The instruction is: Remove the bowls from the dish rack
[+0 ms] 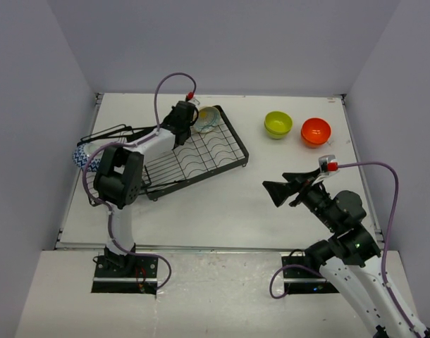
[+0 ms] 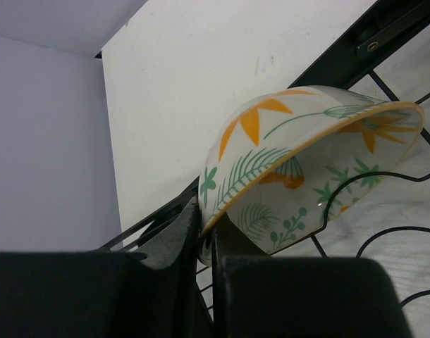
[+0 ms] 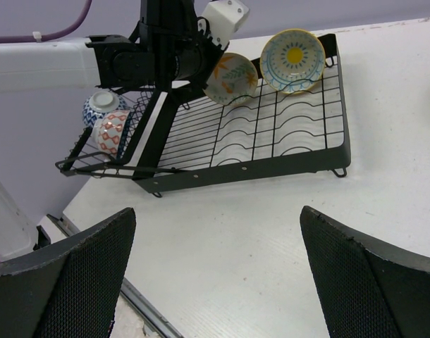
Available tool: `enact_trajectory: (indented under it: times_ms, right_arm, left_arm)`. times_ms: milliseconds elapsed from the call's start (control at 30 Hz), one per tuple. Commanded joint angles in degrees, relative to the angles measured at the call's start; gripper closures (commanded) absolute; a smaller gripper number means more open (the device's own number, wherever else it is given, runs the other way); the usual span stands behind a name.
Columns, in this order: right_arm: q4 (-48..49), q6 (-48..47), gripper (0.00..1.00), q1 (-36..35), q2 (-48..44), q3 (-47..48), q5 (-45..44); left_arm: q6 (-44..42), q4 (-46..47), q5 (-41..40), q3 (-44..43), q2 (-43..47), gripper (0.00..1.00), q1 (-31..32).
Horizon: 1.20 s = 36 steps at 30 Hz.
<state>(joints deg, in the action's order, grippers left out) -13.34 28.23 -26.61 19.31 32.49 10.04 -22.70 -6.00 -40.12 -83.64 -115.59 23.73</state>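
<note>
— Black padded fingers (image 2: 173, 246) fill the bottom of the left wrist view. What are they on?

— The left jaws are almost closed, one pad on each side of the rim of the floral bowl (image 2: 306, 162). It is cream with orange and green leaves. The bowl is tipped up on edge over the wires at the far end of the dish rack (image 3: 250, 167). Whether it rests on the wires, I cannot tell.

— Begin at the rack's left end. What does it hold?

— The small wire basket (image 3: 95, 169) there holds two bowls. The blue-and-white bowl (image 3: 102, 105) is behind and the red-and-white bowl (image 3: 115, 134) is just in front of it. Further right, in the main grid, comes the floral bowl. Just beside that is the teal-rimmed bowl (image 3: 294, 60), which stands on edge at the far end of the rack. Its yellow centre faces the right wrist camera.

— And past the rack?

— The lime green bowl (image 1: 278, 124) and the orange-red bowl (image 1: 316, 132) sit upright on the white surface (image 1: 222, 211). They are near each other but apart, and well to the right of the rack.

— What about the right arm?

— The right jaws are spread wide with nothing between them. They hang above the surface on the near right and point towards the rack.
</note>
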Motion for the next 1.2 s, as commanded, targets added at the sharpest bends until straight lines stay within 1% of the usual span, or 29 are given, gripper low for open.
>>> enact_trajectory:
  times_ms: [0,133,367,467,667,767,867,933,1033,1167]
  right_arm:
    - [0.86,-0.98,0.01,0.07,-0.59,-0.06,0.50]
    - [1.04,-0.89,0.01,0.07,-0.33,-0.15,0.85]
    - [0.95,-1.07,0.01,0.07,-0.68,-0.23,0.59]
    - [0.78,-1.16,0.01,0.07,-0.76,-0.15,0.42]
    - [0.60,-1.42,0.01,0.07,-1.38,-0.41,-0.37]
    - [0.60,-1.51,0.01,0.07,-1.64,-0.32,-0.38]
    - [0.77,-1.33,0.01,0.07,-1.73,-0.50,-0.29]
    - [0.86,-1.33,0.01,0.07,-1.91,-0.59,-0.29]
    - [0.86,-1.33,0.01,0.07,-2.17,-0.67,-0.55]
    - [0.60,-1.51,0.01,0.07,-2.78,-0.67,-0.73]
  left_arm:
    - [0.19,11.09,-4.53,-0.74,8.71,1.00,0.44]
    - [2.39,12.41,-5.76,-0.83,10.47,1.00,0.53]
    - [4.06,12.15,-5.24,-1.09,11.17,1.00,0.62]
    - [3.89,11.98,-4.09,-0.83,11.00,1.00,0.62]
    - [3.54,12.50,-5.41,-0.04,9.77,1.00,0.88]
    - [-0.23,15.40,-6.81,0.75,9.42,1.00,1.50]
    - [-4.19,16.19,-7.95,0.14,8.37,1.00,2.20]
    - [-7.77,18.12,-10.23,0.66,7.84,1.00,3.25]
    - [-12.17,23.48,-13.75,2.33,7.49,1.00,4.66]
    - [-13.51,27.08,-16.22,2.51,6.96,1.00,5.10]
